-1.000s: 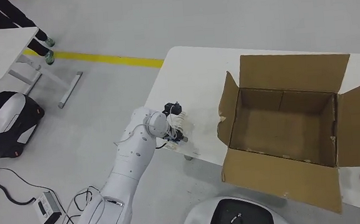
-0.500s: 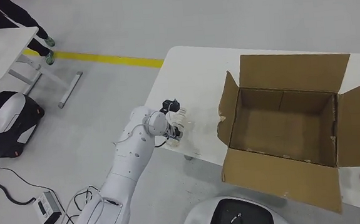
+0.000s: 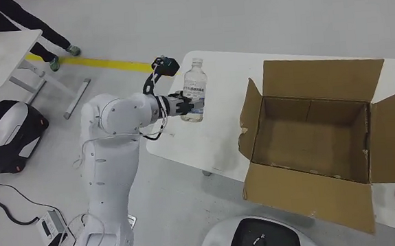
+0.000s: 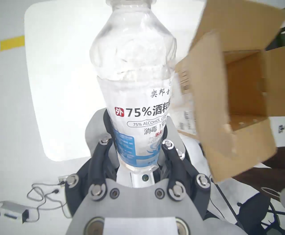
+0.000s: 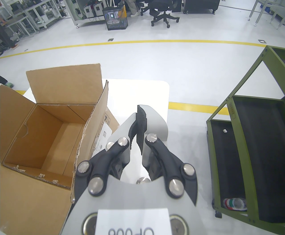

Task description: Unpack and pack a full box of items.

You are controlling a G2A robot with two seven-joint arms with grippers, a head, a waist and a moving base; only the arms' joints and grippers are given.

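One bottle [image 3: 194, 89] sits clamped at its base in the left gripper [image 3: 185, 106] above the table [image 3: 215, 132], probably bound for the box [image 3: 306, 192]; the right gripper [image 5: 138, 126] idles, jaws together.

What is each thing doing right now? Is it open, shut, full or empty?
Clear plastic bottle: held in the left hand.
Brown cardboard box: flaps open, nothing visible inside.
Left hand: shut on the bottle.
Right hand: shut, holding nothing.
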